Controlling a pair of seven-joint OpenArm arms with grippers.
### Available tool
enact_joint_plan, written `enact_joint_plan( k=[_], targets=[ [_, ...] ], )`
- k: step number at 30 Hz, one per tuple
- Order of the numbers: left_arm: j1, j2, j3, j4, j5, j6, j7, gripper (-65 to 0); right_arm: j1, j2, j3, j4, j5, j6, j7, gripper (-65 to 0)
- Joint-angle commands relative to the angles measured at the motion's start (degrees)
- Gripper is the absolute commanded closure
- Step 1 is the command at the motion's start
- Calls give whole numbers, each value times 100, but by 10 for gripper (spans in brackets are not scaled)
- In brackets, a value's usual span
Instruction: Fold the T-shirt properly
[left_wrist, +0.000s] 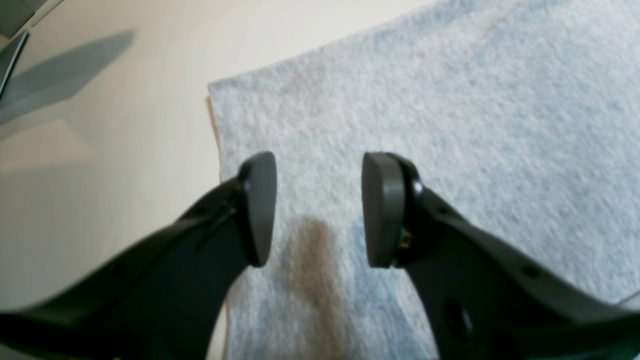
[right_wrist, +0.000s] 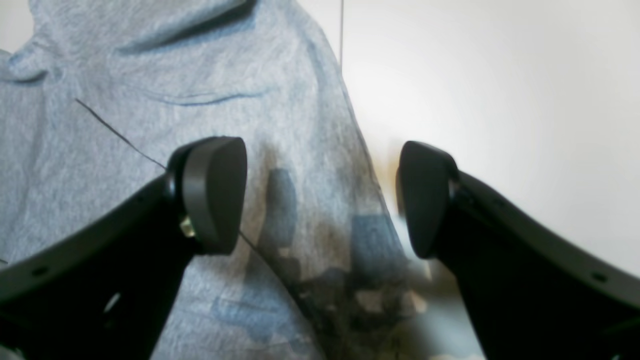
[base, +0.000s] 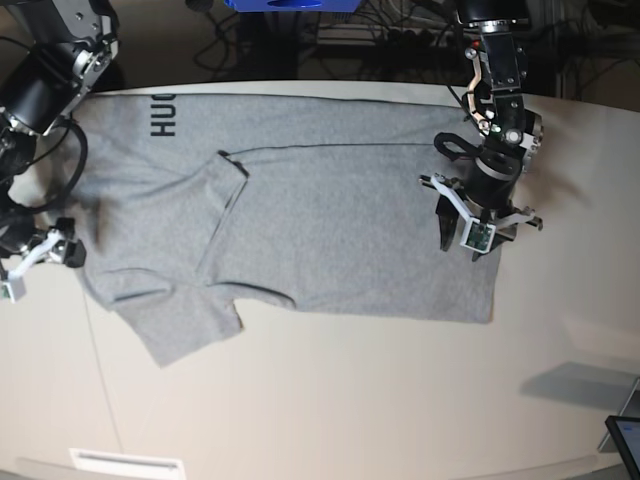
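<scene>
The T-shirt lies spread on the table, its hem end toward the left pincer and its collar end toward the right pincer. One sleeve is already folded inward over the body; the other sleeve lies out flat past the T-shirt's near edge. Black lettering shows near the shoulder at the T-shirt's far edge.

Pincer state:
- Left pincer: jaws parted to a moderate gap, empty, above the hem corner of the T-shirt, just inside its edge.
- Right pincer: jaws wide, empty, straddling the side edge of the T-shirt at the collar end, one fingertip over cloth and the other over bare table.

Hazards, as judged from this position:
1. Single-layer grasp. If either pincer closes too high above the T-shirt, it may catch only the top layer. The lower layer would then stay behind and the fold would skew.
2. Missed edge. The right pincer sits half off the T-shirt; a small drift away from the cloth would close it on nothing.
3. Uneven lift. If one pincer grips and the other does not, the T-shirt would pivot and bunch.
4. Sleeve disturbance. Dragging the T-shirt could unroll the folded sleeve or crease the flat one.
</scene>
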Motion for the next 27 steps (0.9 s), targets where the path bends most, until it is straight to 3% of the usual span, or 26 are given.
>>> enact_joint_plan(
  k=[1, 27],
  targets=[
    [-48, -40, -34, 140, -38, 32, -146, -272, 101, 103, -3, 81, 101, 14, 103, -461],
    [58, -58, -51, 140, -56, 32, -164, -272, 188, 209, 49, -209, 92, 14, 50, -464]
  ],
)
